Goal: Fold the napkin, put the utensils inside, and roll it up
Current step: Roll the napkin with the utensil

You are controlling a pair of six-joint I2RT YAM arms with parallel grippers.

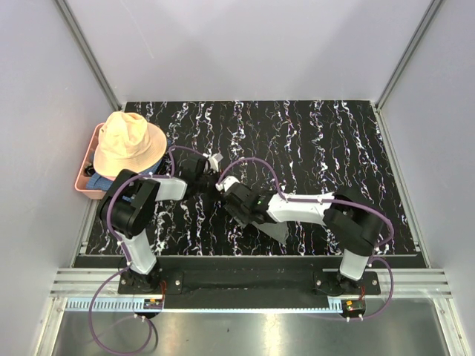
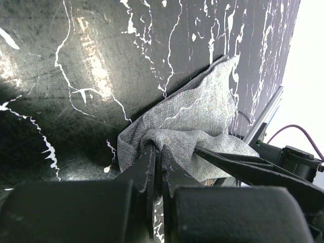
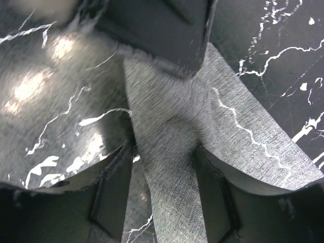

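Left gripper (image 2: 158,154) clamps napkin (image 2: 197,111) edge taut over the worktop's (image 2: 76,126) left half so right gripper (image 3: 162,174), jaws apart astride it, can likely grab for folding.

top: overhead, far, looking down | both wrists: close, facing table (image 1: 334,148) | shared: napkin (image 2: 192,116)

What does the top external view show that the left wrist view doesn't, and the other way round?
Top external only: the peach hat over the pink tray, and both whole arms. Left wrist only: a close look at the left gripper pinched shut on a bunched edge of the napkin. Both: the black marbled table and some grey napkin.
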